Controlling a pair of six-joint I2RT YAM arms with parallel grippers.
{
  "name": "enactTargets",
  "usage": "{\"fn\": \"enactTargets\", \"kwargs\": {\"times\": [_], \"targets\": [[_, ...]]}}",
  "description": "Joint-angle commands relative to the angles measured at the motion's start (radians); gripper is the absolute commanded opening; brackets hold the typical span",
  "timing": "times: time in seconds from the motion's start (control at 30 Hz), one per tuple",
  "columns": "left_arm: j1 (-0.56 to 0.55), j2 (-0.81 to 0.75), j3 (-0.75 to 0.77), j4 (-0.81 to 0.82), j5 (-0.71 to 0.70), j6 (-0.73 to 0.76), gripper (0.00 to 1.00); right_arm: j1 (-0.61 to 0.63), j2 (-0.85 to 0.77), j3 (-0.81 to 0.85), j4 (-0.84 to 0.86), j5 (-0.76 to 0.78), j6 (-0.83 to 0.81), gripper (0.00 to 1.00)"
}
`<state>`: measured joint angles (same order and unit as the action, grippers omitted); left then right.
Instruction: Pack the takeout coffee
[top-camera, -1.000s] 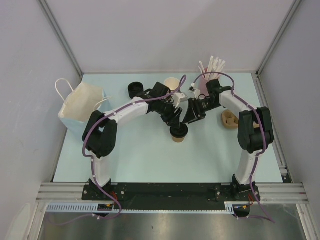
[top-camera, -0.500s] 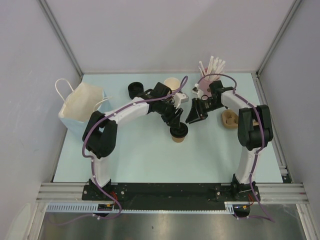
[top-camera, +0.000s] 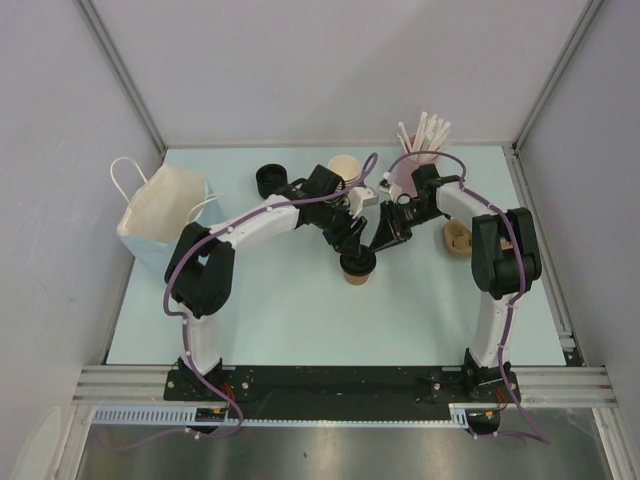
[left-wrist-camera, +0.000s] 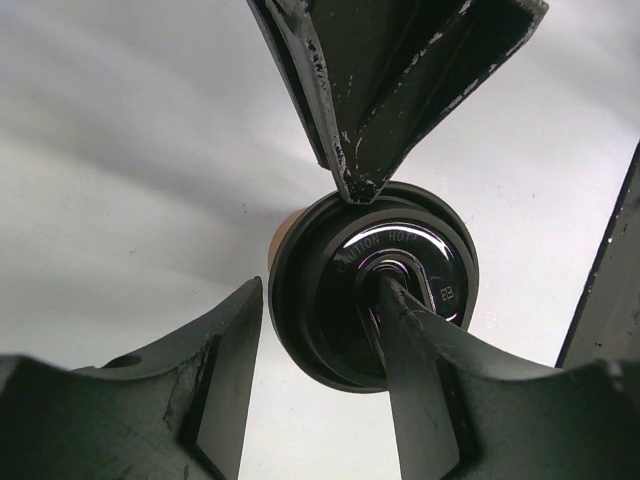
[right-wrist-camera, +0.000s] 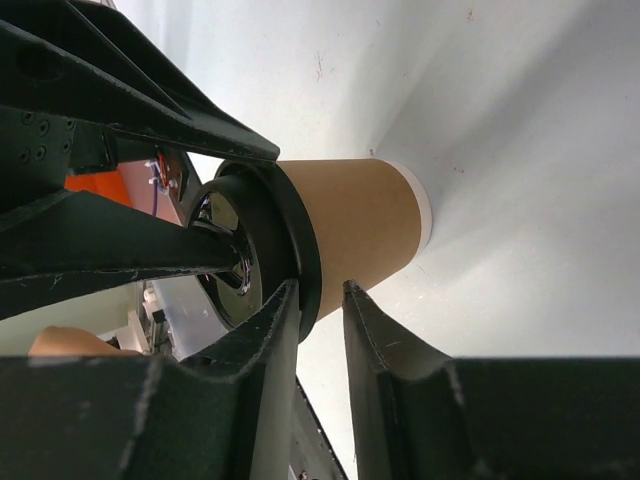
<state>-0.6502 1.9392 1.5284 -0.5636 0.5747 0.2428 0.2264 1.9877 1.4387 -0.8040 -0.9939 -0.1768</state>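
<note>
Takeout coffee (top-camera: 358, 270) stands mid-worktop (top-camera: 280, 310). I see my left fingers (left-wrist-camera: 430, 370) half spread, one tip on its black lid (left-wrist-camera: 400, 250); right fingers (right-wrist-camera: 390, 370) narrow at the rim, grip unclear.

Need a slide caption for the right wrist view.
Right hand straddles the rim of the round black plastic lid on a small brown kraft paper cup.
</note>
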Motion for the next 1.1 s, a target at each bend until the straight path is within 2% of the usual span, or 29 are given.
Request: {"fn": "enactTargets", "kwargs": {"times": [0.0,0.2,0.37,0.43,0.57,0.67,0.87,1.07], "targets": [[-0.012,0.052,-0.04,-0.045,-0.173,0.079,0.54,0.016,0.022,0.015,-0.024,0.066,-0.026,0.27],[-0.011,0.053,-0.045,-0.061,-0.197,0.087,0.49,0.04,0.063,0.015,-0.034,0.168,-0.016,0.21],[-0.012,0.035,-0.077,-0.053,-0.208,0.093,0.49,0.09,0.053,0.005,0.014,0.291,0.002,0.22],[-0.011,0.029,-0.086,-0.053,-0.211,0.098,0.48,0.088,0.013,0.02,0.019,0.27,0.003,0.24],[-0.011,0.021,-0.108,-0.048,-0.216,0.104,0.47,0.053,-0.064,0.071,-0.03,0.166,-0.042,0.35],[-0.011,0.021,-0.108,-0.045,-0.213,0.099,0.47,0.028,-0.07,0.106,-0.135,0.084,-0.117,0.4],[-0.012,0.023,-0.108,-0.035,-0.207,0.084,0.47,0.025,-0.052,0.013,-0.178,-0.009,-0.179,0.43],[-0.012,0.015,-0.116,-0.039,-0.216,0.084,0.46,0.042,-0.044,-0.037,-0.144,-0.018,-0.176,0.43]]}}
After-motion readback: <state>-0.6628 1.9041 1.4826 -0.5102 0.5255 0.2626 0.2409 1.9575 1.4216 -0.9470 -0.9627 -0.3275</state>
